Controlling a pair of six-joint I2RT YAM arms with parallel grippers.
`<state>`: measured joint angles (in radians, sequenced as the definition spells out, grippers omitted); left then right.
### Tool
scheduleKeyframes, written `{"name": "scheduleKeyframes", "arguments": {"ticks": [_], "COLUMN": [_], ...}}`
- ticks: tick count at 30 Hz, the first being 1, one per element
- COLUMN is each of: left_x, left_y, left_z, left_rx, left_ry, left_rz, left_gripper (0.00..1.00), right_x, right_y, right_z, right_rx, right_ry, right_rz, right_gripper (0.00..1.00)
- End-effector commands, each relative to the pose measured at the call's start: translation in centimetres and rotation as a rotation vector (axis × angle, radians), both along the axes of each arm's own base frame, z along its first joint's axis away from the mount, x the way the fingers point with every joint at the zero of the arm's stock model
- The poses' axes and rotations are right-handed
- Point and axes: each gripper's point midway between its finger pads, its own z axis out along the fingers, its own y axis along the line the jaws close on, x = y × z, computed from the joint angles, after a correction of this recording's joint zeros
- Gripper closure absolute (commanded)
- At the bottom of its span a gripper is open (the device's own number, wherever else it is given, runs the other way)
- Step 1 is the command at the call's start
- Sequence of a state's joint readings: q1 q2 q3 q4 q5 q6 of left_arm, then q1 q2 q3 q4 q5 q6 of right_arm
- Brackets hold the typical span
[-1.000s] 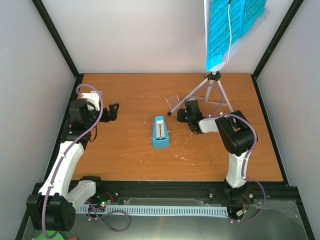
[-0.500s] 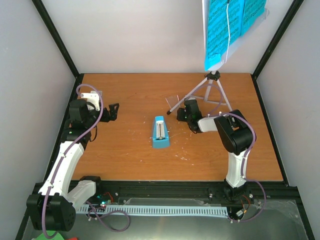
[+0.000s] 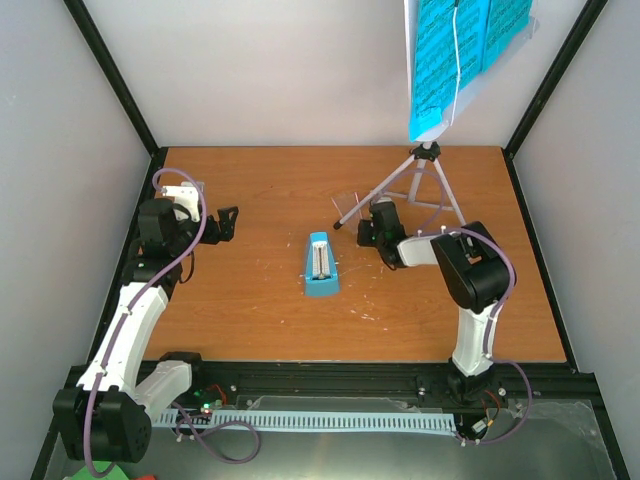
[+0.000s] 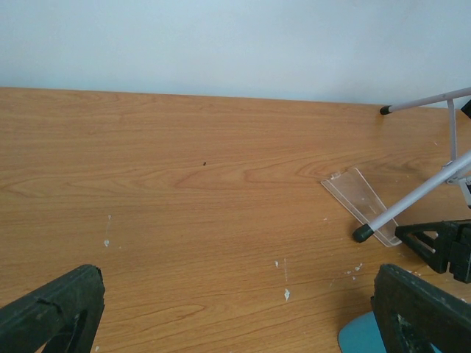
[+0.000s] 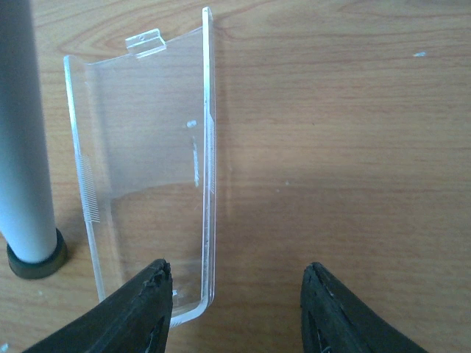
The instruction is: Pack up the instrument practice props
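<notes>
**Pages shift left; right claw narrows by the stand's foot**

Swung a shade leftward since a second ago, the bright-blue sheet-music pages (image 3: 465, 40) sit at the top right of the overhead frame on the grey music stand (image 3: 425, 165). The stand's tripod legs splay on the table (image 3: 250, 320) right of centre. The light-blue metronome (image 3: 321, 265) is at mid-frame with its white face toward the camera; from overhead it is hard to tell whether it stands or lies flat.

A clear plastic panel (image 5: 143, 169) lies flat just beside one rubber-tipped stand foot. The right claw (image 5: 237, 273) has drawn its fingers in a little and hangs over the panel's near end. Its fingers are apart, one over the panel's corner and the other over bare wood, clamping nothing.

The left claw (image 3: 228, 222) sits at mid-left, spread wide and empty, well apart from the props.
</notes>
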<state>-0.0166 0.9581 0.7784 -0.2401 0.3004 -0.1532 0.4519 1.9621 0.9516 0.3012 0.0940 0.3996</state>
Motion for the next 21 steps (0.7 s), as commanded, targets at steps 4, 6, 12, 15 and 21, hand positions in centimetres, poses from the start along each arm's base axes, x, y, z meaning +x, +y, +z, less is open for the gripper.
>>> {"name": "scheduleKeyframes", "arguments": {"ticks": [4,6,12,15,21], "left_x": [0.0,0.0,-0.1,-0.1,-0.1], "left_y": [0.1,0.1,0.2,0.2,0.0], "left_z": [1.0,1.0,1.1,1.1,1.1], "left_rx": [0.019,0.020,0.023,0.023,0.020], "left_ry": [-0.044,-0.045,-0.048,-0.049,-0.050], "left_rz": [-0.010,-0.010,-0.005,-0.006,-0.012], "left_gripper": [0.01,0.01,0.01,0.01,0.01], "right_x": [-4.6,-5.4,-8.2,-9.6,-9.6], "right_y": [-2.3,-2.6,-3.7,-4.5,-3.9], "right_z": [-3.1,-3.2,-2.1,-1.6,0.5], "right_rx": [-0.104,-0.110,-0.109,-0.121,-0.112], "right_ry": [0.145,0.154,0.169,0.174,0.147], "right_rz": [0.027,0.034,0.044,0.049,0.094], "right_gripper": [0.52,0.52,0.52,0.52,0.52]}}
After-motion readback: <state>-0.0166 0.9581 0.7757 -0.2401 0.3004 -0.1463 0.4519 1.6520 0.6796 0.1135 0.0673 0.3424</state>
